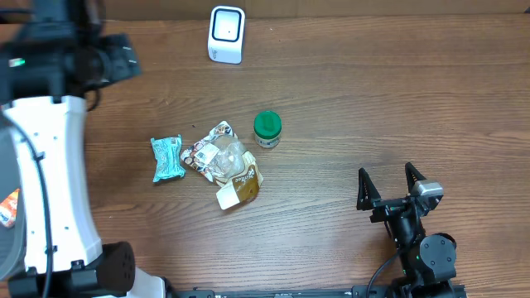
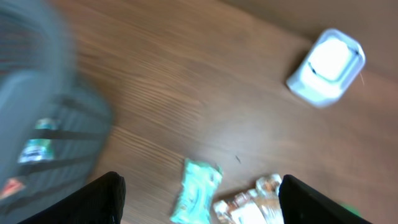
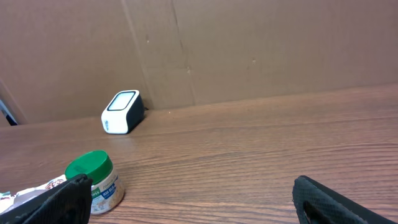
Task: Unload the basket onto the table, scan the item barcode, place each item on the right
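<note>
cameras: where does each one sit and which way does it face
overhead: above the table, looking straight down; left arm and right claw show.
left wrist: raised on left arm, angled down at teal packet and barcode scanner; open left claw frames it.
right wrist: low, facing cardboard wall past green-lidded jar; open right claw below.
shared: scanner in all three.
</note>
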`<state>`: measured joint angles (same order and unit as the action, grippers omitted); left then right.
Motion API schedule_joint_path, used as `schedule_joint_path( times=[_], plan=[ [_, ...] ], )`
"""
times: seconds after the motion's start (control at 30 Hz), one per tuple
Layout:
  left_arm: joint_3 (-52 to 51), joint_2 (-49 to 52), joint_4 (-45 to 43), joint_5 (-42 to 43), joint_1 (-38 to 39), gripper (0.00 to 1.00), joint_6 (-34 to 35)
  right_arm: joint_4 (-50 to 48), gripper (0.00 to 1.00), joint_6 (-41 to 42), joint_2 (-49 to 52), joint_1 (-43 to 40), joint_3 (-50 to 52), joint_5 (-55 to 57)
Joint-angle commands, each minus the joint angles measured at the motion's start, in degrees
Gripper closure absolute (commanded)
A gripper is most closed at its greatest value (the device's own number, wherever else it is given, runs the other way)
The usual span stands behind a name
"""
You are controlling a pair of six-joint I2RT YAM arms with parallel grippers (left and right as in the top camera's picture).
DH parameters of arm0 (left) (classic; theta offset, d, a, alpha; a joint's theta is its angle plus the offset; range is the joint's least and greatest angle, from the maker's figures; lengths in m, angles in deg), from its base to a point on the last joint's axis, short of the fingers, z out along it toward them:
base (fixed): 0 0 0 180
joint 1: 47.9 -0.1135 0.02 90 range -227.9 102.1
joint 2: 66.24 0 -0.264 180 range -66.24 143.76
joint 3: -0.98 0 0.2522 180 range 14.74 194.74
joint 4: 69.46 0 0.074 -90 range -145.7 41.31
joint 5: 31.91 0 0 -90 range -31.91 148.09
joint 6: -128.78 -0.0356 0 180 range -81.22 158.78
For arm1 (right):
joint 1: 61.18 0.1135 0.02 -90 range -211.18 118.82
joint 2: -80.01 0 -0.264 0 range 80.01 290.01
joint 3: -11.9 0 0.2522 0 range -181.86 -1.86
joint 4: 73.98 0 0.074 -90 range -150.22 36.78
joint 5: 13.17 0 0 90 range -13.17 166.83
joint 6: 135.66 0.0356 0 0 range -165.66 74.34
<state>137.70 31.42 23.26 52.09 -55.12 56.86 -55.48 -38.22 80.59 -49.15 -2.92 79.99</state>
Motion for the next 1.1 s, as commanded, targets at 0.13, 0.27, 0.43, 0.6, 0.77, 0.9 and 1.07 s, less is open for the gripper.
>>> schedule_joint_path(
  times=[0.13, 0.27, 0.43, 0.6, 0.77, 0.9, 1.07],
  plan=[
    [-0.22, 0.07, 1.18, 1.38, -20.76, 0.26, 7.10, -0.17, 0.00, 0.00, -0.42, 0.28, 0.59, -0.24],
    [-5.57, 0.26, -3.02, 0.92, -29.07, 0.26, 7.21, -0.17, 0.00, 0.00, -0.42, 0.28, 0.59, -0.22],
    [-14.32, 0.28, -10.75, 0.98, -33.83, 0.23, 3.89, -0.17, 0.00, 0.00, -0.42, 0.28, 0.59, -0.22],
    [-28.30, 0.98, -22.58, 0.94, -34.80, 0.24, -6.84, -0.17, 0.00, 0.00, -0.42, 0.28, 0.59, -0.24],
    [-36.04, 3.96, -31.12, 0.94, -34.77, 0.20, -12.83, -0.17, 0.00, 0.00, -0.42, 0.28, 0.59, -0.22],
    [-36.30, 8.76, -32.79, 0.79, -34.77, 0.25, -13.05, -0.17, 0.00, 0.00, -0.42, 0.28, 0.59, -0.22],
    [-36.30, 14.58, -33.97, -0.55, -34.77, 0.35, -13.90, -0.17, 0.00, 0.00, -0.42, 0.28, 0.59, -0.22]
  ],
)
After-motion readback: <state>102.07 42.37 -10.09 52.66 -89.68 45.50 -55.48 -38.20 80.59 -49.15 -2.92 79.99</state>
